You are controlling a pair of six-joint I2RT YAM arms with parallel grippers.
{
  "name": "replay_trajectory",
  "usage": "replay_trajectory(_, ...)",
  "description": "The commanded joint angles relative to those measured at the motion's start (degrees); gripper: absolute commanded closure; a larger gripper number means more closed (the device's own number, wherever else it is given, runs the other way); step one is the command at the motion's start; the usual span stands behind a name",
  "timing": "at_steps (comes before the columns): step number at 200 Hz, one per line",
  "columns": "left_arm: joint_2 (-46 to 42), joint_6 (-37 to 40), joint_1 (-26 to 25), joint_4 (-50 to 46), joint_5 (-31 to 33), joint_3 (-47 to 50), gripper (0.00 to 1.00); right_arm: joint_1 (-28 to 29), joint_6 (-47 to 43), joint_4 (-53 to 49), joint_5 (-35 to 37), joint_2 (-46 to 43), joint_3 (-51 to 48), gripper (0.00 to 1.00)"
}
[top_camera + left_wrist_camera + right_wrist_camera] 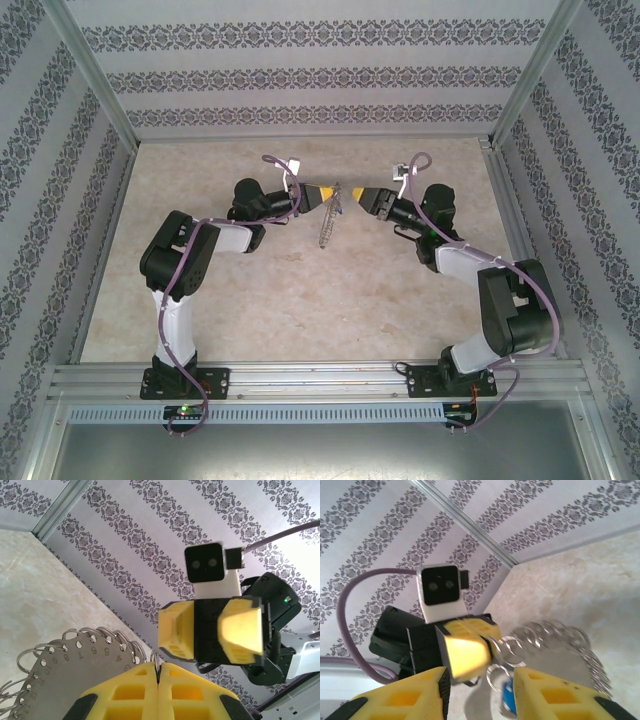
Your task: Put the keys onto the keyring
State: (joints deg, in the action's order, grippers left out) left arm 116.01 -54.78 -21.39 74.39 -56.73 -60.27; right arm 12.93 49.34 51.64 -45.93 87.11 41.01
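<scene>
One blurred key (509,698), its bottom cut off, hangs by the right gripper (481,686).

Black-and-white arms (178,300) carry purple cables (342,605) and yellow foam claw pads (240,627).

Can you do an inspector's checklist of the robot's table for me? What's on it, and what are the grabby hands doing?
Surface: beige marbled table.
Job's things: keyring, a metal disc with numbered holes and wire rings, hangs above the table between the arms. The blue-headed key sits among the rings; can't tell if it is threaded on.
Clutter: nothing seen.
Grippers: left gripper, jaws shut on one wire ring of the keyring. Right gripper, jaws open, facing it.
Cables: purple cable loops off the left wrist.
Surroundings: patterned walls, metal frame rail.
</scene>
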Motion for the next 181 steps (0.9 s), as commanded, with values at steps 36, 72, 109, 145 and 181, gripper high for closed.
replay_trajectory(36, -1.6, 0.0, -1.0, 4.4, -0.7, -0.9, 1.0, 3.0, 1.3, 3.1, 4.4, 2.9, 3.0, 0.61)
replay_trajectory(72, -2.1, 0.4, -1.1, 4.0, -0.7, -0.7, 1.0, 3.1, 1.4, 4.1, 6.7, 4.0, 2.0, 0.6)
replay_trajectory(109, -2.2, 0.6, -1.0, 3.8, -0.7, -0.6, 1.0, 3.8, 2.3, 5.2, 6.1, 5.7, 2.5, 0.6)
replay_trajectory(145, -2.2, 0.7, -1.0, 3.8, -0.7, -0.5, 1.0, 4.9, 2.4, 5.6, 5.9, 6.7, 3.0, 0.61)
replay_trajectory(181, -2.3, 0.8, -1.0, 3.9, -0.6, -0.4, 1.0, 5.8, 2.4, 5.4, 5.7, 7.3, 4.1, 0.63)
